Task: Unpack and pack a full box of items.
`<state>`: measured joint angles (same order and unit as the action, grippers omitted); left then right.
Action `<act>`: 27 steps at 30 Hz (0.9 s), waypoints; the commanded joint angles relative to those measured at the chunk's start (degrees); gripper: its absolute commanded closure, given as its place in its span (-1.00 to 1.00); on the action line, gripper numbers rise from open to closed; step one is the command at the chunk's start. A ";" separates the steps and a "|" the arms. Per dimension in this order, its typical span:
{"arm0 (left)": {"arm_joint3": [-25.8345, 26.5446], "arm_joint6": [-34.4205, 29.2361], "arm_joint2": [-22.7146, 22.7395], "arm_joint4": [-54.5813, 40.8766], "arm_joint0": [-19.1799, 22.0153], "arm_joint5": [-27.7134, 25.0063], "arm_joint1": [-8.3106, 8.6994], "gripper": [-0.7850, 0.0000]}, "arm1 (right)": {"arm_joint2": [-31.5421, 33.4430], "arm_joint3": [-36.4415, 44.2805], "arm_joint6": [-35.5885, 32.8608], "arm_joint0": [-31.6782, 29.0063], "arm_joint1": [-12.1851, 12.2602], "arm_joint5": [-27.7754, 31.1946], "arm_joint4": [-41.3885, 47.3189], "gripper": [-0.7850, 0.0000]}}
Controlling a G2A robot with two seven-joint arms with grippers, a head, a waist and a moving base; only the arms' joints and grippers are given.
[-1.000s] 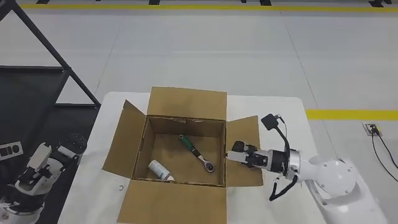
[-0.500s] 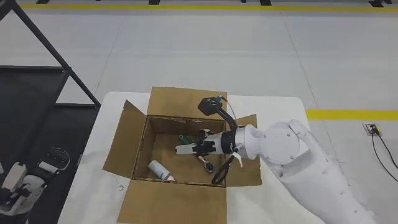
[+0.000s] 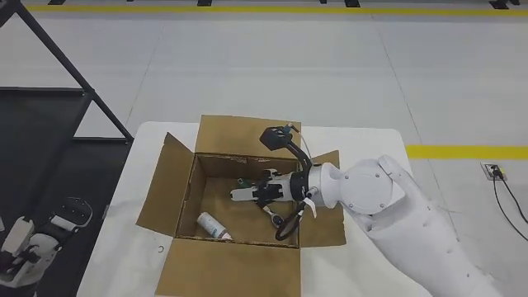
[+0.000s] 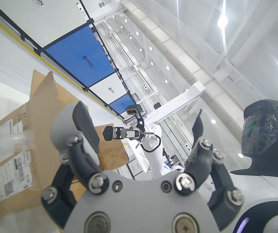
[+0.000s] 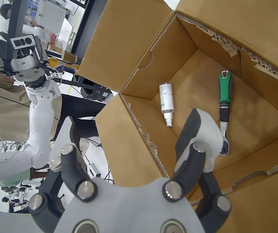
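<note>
An open cardboard box (image 3: 247, 136) stands on the white table (image 3: 363, 144). On its floor lie a white spray bottle (image 3: 213, 225) (image 5: 166, 98) and a green-handled ratchet (image 5: 224, 93). My right gripper (image 3: 246, 191) (image 5: 131, 120) is held open and nearly level above the box, well above the ratchet, holding nothing. In the top view it covers most of the ratchet. My left gripper (image 4: 139, 112) is open and empty, pointing up at the ceiling. Its arm (image 3: 33, 243) sits low beside the table's left edge, away from the box.
All four box flaps are folded outward; the right flap (image 3: 330, 214) lies under my right forearm. A black metal frame (image 3: 58, 58) stands to the left of the table. Bare table shows right of the box.
My right arm swung left from over the right flap to above the box and now hovers above the ratchet. The left arm sank lower at the table's left edge.
</note>
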<state>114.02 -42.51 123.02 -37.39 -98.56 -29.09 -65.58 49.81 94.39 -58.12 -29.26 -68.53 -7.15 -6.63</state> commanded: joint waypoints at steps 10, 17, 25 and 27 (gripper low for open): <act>-4.53 -1.46 4.25 -5.81 3.32 9.15 0.80 -1.00 | -17.48 -6.22 -3.11 10.24 -4.94 -4.71 -18.39 -1.00; -6.36 -4.83 7.48 -8.96 4.50 12.07 1.32 -1.00 | -25.37 -18.52 -1.61 16.68 -11.28 -8.93 -18.84 -1.00; -6.41 -5.44 7.70 -8.93 4.69 12.17 1.40 -1.00 | -29.93 -28.58 -2.78 19.92 -16.50 -9.36 -17.82 -1.00; -6.41 -5.44 7.70 -8.93 4.69 12.17 1.40 -1.00 | -29.93 -28.58 -2.78 19.92 -16.50 -9.36 -17.82 -1.00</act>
<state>107.62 -47.95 130.72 -46.32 -93.87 -16.91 -64.18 19.88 65.76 -60.92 -9.33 -85.05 -16.49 -24.41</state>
